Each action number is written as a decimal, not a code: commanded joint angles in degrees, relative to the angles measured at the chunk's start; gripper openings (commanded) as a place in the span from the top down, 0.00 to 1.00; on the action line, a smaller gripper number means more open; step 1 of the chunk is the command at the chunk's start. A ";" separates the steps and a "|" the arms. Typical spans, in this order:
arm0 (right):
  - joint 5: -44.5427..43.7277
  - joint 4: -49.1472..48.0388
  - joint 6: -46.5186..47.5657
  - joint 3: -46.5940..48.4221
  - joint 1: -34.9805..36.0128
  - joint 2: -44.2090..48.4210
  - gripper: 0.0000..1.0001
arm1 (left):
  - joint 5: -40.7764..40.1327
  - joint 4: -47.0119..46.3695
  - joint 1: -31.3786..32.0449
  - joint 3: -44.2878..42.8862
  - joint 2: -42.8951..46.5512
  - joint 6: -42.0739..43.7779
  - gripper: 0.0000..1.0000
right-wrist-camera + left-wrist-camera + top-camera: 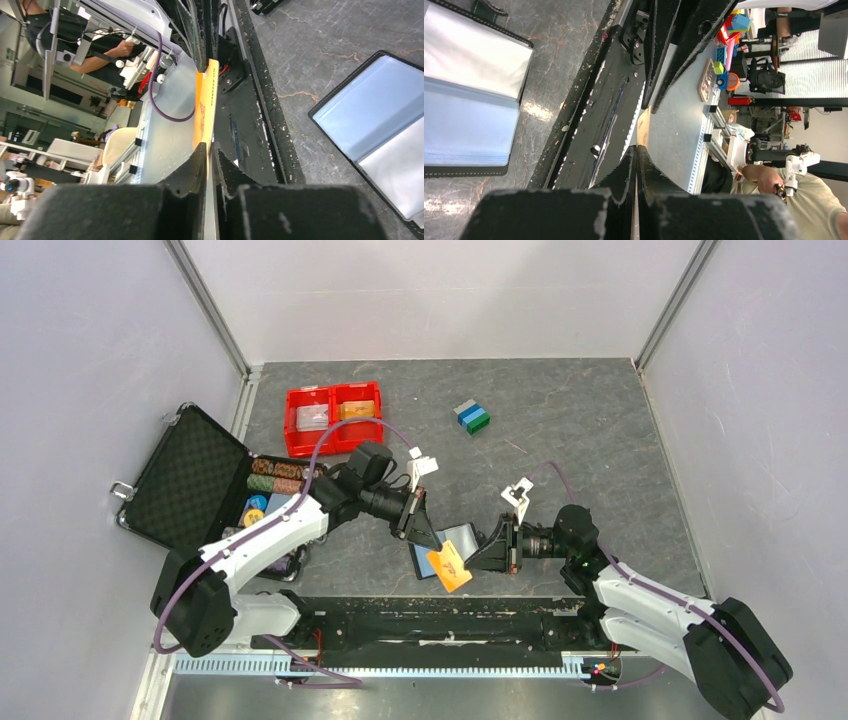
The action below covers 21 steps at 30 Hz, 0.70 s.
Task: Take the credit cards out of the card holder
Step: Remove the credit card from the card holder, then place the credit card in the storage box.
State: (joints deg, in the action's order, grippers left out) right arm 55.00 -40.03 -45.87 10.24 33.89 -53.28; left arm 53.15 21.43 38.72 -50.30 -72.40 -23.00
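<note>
An orange credit card [452,570] hangs in the air just above the table's near edge, between my two grippers. My left gripper [432,540] is shut on its left end; the left wrist view shows the jaws [637,147] closed on the thin card edge [642,125]. My right gripper [478,558] is shut on the other end; the right wrist view shows the card [205,110] edge-on in that gripper [210,145]. The card holder [462,540] lies open on the table under them, with black edges and blue-grey sleeves [469,100] [380,120]. Other cards lie in the red tray.
A red two-compartment tray [333,418] stands at the back left. A large open black case [185,480] with poker chips [275,477] is on the left. Stacked grey, blue and green blocks [472,417] sit at the back. The black mounting rail [430,615] runs along the near edge.
</note>
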 commanded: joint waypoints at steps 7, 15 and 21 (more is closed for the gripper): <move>-8.58 4.99 2.88 1.02 -0.65 5.31 0.28 | -10.94 4.63 -3.30 -7.43 0.46 0.87 0.98; -17.24 17.79 10.82 3.61 -0.84 8.80 0.02 | -23.16 7.92 -18.51 -15.64 1.34 -1.30 0.98; -18.82 18.37 11.42 4.38 -0.93 7.25 0.02 | -33.56 4.52 -32.22 -20.24 -2.40 -7.34 0.98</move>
State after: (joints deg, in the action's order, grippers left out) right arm 38.65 -22.46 -36.86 11.73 33.15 -45.30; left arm 29.54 28.40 12.43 -66.52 -72.58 -25.02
